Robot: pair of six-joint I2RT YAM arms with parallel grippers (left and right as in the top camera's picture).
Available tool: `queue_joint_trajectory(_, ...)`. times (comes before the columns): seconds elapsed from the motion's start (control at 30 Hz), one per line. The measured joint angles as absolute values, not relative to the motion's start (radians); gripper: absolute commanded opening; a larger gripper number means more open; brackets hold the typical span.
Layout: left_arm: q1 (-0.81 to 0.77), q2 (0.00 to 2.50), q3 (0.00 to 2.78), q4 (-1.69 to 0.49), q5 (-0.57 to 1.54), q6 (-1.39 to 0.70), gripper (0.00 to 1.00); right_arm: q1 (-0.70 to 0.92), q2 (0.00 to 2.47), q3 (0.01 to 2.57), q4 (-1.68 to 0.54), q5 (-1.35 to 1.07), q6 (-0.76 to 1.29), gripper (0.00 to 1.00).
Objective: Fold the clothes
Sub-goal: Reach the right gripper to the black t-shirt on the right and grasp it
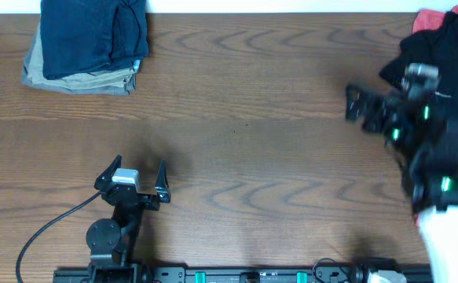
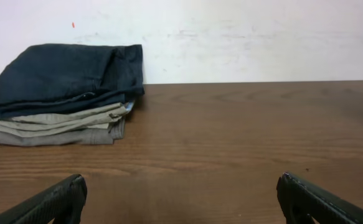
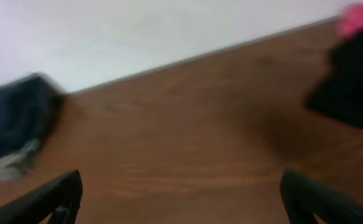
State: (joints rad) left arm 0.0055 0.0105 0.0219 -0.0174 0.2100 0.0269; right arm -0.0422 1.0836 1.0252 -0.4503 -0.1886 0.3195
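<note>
Black-and-red clothes heap (image 1: 452, 47) sits far right of the folded stack (image 1: 87, 43), with the right gripper (image 1: 362, 110) spread wide and empty just on its stack side, and the left gripper (image 1: 138, 169) also wide and empty, nearside of the stack.

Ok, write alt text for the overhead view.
Wooden table from above: folded dark blue and beige garments stacked far left, a loose heap of black and red clothes far right. The right arm hovers at the heap, the left arm sits near the front, both jaws open.
</note>
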Motion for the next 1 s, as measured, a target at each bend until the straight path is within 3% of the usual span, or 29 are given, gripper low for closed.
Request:
queue_joint_trajectory(0.27,0.006,0.01,0.022,-0.018,0.21,0.027,0.98,-0.212,1.526,1.459,-0.721,-0.08,0.24,0.99)
queue_joint_trajectory(0.33,0.006,0.01,0.022,-0.018,0.21,0.027,0.98,-0.249,1.571,1.495,-0.701,-0.069,0.23,0.98)
queue_joint_trajectory(0.4,0.006,0.01,0.022,-0.018,0.21,0.027,0.98,-0.287,1.604,1.513,-0.665,-0.057,0.221,0.89)
queue_joint_trajectory(0.6,0.006,0.01,0.022,-0.018,0.21,0.027,0.98,-0.413,1.707,1.531,-0.586,-0.045,0.206,0.93)
queue_joint_trajectory(1.0,0.006,0.01,0.022,-0.018,0.21,0.027,0.98,-0.559,2.023,1.533,-0.458,-0.04,0.162,0.91)
